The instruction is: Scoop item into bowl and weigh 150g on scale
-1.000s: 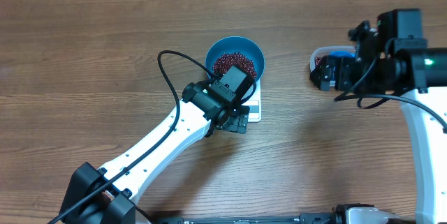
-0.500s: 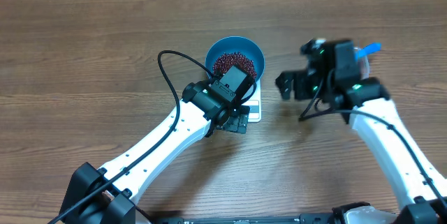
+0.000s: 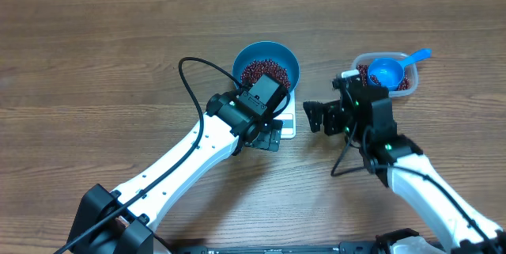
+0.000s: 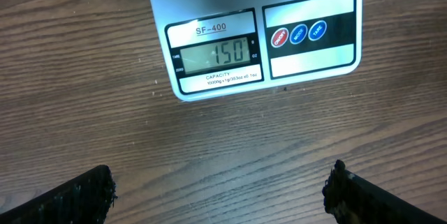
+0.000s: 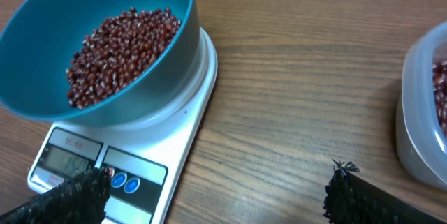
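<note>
Field notes, weighing station.

The small dark red-brown beans [image 5: 119,53] lay heaped in the bottom of the round, deep, bright-blue bowl [image 5: 164,77], well below its rim. The bowl sat on the far part of the small white square digital scale [image 4: 314,60]. That left the near edge uncovered, so the grey display [image 4: 215,54] could be read. It showed 150. My judgement: target weight met, scooping finished.

My left claw [image 4: 220,185] was spread wide and empty. It hung over bare wood just on the near side of the scale and touched nothing. From there its camera looked straight down at the display, which I took to be the reason for the position: a check of the reading.

My right claw [image 5: 216,178] was also spread, with nothing between its fingers. It was low over the table between scale and tub, pointed left at the bowl and apart from both.

The clear rounded-rectangular plastic tub [image 3: 357,61] stood to the right of the scale with more beans inside. The small blue handled scoop [image 3: 386,72] lay in it, its handle poking over the far right rim. I judged it was parked there so stray beans would drop back into the stock.

All of this stood on the brown wooden table [image 3: 95,64].

Risk noted: any nudge to the bowl or scale would upset the reading, so both claws should pull away clear of them.
</note>
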Action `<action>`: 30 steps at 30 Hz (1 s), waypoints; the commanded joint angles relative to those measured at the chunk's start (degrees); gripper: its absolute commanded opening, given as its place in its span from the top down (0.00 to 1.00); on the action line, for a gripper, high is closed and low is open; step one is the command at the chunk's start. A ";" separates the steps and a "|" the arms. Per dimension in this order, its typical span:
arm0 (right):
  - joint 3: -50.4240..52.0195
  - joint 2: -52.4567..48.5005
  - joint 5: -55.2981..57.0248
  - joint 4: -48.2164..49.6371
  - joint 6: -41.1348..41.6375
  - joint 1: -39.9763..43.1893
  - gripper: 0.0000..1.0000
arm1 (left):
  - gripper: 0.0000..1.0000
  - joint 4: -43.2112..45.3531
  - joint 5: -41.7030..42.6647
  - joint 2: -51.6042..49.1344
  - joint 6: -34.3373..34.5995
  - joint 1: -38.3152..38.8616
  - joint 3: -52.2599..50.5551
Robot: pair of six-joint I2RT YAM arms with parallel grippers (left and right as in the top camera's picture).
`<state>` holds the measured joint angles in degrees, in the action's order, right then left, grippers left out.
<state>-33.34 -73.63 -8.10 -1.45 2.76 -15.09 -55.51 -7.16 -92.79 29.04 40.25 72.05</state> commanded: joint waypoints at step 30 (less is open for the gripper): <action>30.05 30.47 0.59 17.05 -0.22 3.28 0.00 | 0.00 0.07 -0.74 0.94 1.01 -0.11 0.96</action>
<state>-5.13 -45.19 -8.03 15.22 2.76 -12.60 -55.51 -7.16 -92.79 29.04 40.25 72.05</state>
